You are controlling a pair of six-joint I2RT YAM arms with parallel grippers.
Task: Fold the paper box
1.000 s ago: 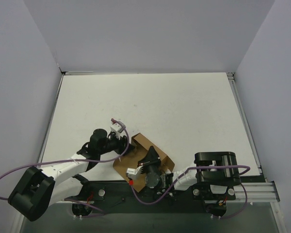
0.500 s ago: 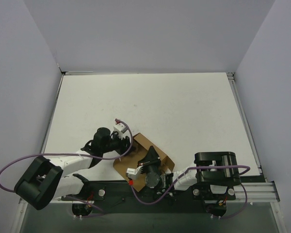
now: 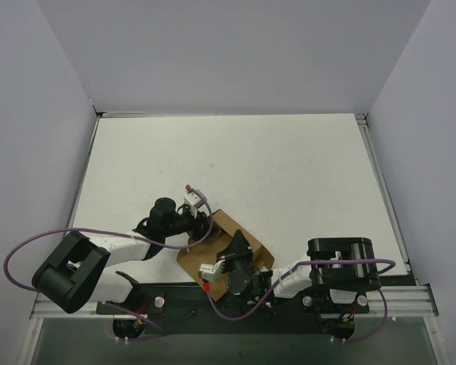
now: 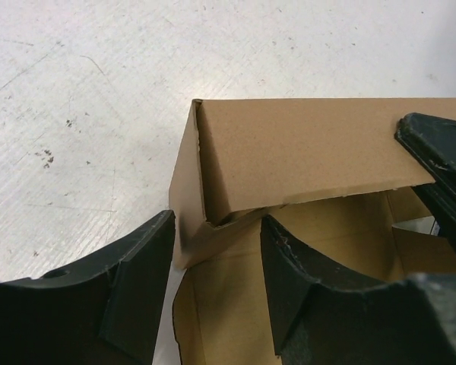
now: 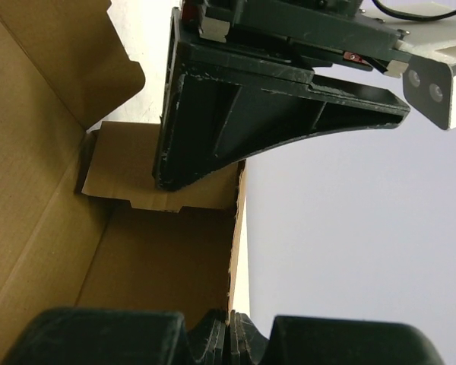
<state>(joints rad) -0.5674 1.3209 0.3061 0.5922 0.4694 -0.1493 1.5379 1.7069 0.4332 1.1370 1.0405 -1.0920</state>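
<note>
Pinching and straddling the paper box (image 4: 311,144) at the near edge of the bench (image 3: 251,160).
Right claw (image 5: 228,328) is clenched on one thin upright wall of the half-formed box. Left claw (image 4: 216,228) is closing, its fingers (image 4: 137,281) either side of a corner wall, one inside, one outside.

light: bright, even | shadows: soft | focus: left end effector (image 4: 216,228) blurred near lens
</note>
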